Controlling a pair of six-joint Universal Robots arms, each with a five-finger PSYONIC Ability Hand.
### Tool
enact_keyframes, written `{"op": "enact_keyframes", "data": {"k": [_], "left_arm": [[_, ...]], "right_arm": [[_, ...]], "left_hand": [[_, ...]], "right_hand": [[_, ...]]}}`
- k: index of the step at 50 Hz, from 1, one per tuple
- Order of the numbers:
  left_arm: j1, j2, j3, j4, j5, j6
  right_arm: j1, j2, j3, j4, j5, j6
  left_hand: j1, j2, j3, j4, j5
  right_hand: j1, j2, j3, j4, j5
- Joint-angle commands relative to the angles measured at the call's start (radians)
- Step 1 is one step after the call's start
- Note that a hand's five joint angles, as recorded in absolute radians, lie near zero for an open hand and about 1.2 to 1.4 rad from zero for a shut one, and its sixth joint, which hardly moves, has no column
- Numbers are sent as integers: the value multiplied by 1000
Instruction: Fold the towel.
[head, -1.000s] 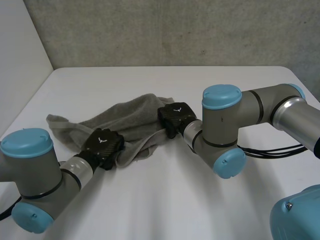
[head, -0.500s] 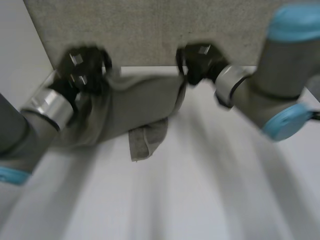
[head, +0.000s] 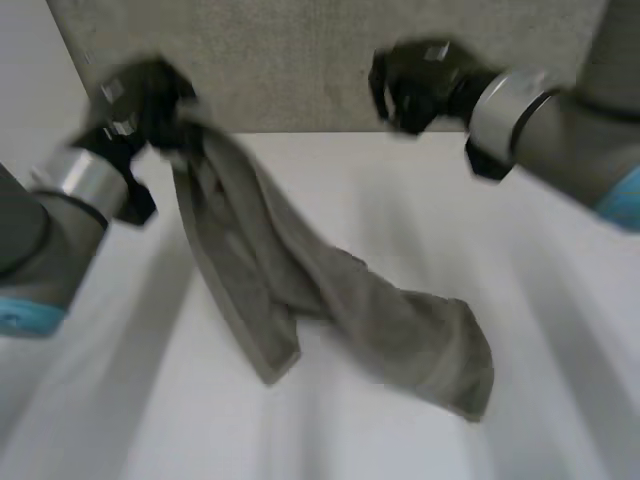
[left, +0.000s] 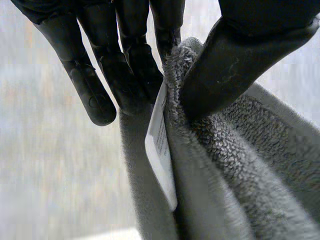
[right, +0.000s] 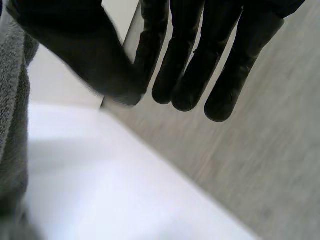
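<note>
The plain white bench (head: 560, 300) was smooth and matte, and it ran back to a rough, speckled grey wall (head: 290, 70) that looked like concrete. A paler wall closed in the left side.

Above the bench hung a grey terry-cloth towel (head: 260, 270), thick and looped in its weave, with a flat hemmed border. The robot's black left hand (head: 140, 100) was raised high at the left and held the towel by one end. In the left wrist view the thumb (left: 235, 60) pressed the bunched hem against the fingers (left: 135, 75), pinching the cloth just beside a small white sewn-in label (left: 161, 145).

From that grip the towel fell in a long twisted diagonal toward the right. One folded flap hung below the middle, and the far end spread out low over the bench. I could not tell whether that end lay on the surface.

The black right hand (head: 420, 85) was lifted just as high, in front of the wall and well apart from the cloth. Its fingers (right: 200, 60) were nearly closed against the thumb, and it held nothing.
</note>
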Motion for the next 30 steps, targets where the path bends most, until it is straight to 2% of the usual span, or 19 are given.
{"op": "enact_keyframes", "data": {"k": [1, 3, 6, 9, 16, 17, 18, 19, 20, 21, 22, 26, 30], "left_arm": [[0, -140, -132, 3, 7, 60], [2, -176, -160, 6, 8, 139], [2, -184, -165, 6, 8, 178], [8, -181, -158, 7, 7, 254], [42, -175, -137, 15, 4, 273], [52, -175, -134, 23, 4, 273], [60, -180, -135, 32, 4, 273], [60, -180, -135, 32, 4, 273], [63, -183, -140, 39, 7, 273], [63, -183, -140, 40, 7, 273], [65, -186, -145, 49, 7, 274], [65, -204, -157, 66, 7, 274], [65, -210, -157, 69, 5, 276]], "right_arm": [[24, 101, 120, -5, 104, -93], [21, 88, 202, -13, 129, -96], [19, 41, 290, -25, 124, -96], [14, -34, 400, -62, 106, -96], [4, -174, 632, -156, 49, -107], [4, -194, 678, -160, 37, -110], [4, -211, 724, -162, 23, -118], [4, -211, 724, -162, 23, -118], [4, -227, 768, -159, 5, -134], [4, -250, 816, -159, -15, -165], [4, -251, 816, -159, -15, -165], [-7, -301, 945, -157, -51, -306], [-27, -309, 1014, -166, -60, -374]], "left_hand": [[141, 47, 76, 38, 135], [141, 47, 76, 38, 135], [141, 47, 76, 38, 135], [141, 47, 76, 38, 135], [141, 47, 76, 38, 135], [34, -60, -31, -70, 28], [-173, -267, -238, -277, -180], [-175, -269, -240, -279, -182], [-373, -467, -438, -477, -379], [-375, -469, -440, -479, -381], [-480, -574, -545, -583, -486], [-554, -648, -619, -658, -560], [-557, -651, -622, -661, -563]], "right_hand": [[-442, -435, -441, -439, -439], [-676, -669, -675, -673, -673], [-779, -772, -778, -776, -776], [-785, -778, -784, -783, -782], [-774, -767, -773, -771, -771], [-771, -764, -770, -768, -768], [-768, -761, -767, -765, -765], [-768, -761, -767, -765, -765], [-762, -755, -761, -759, -759], [-756, -749, -755, -753, -753], [-756, -749, -755, -753, -753], [-715, -708, -714, -712, -712], [-715, -708, -714, -712, -712]]}}
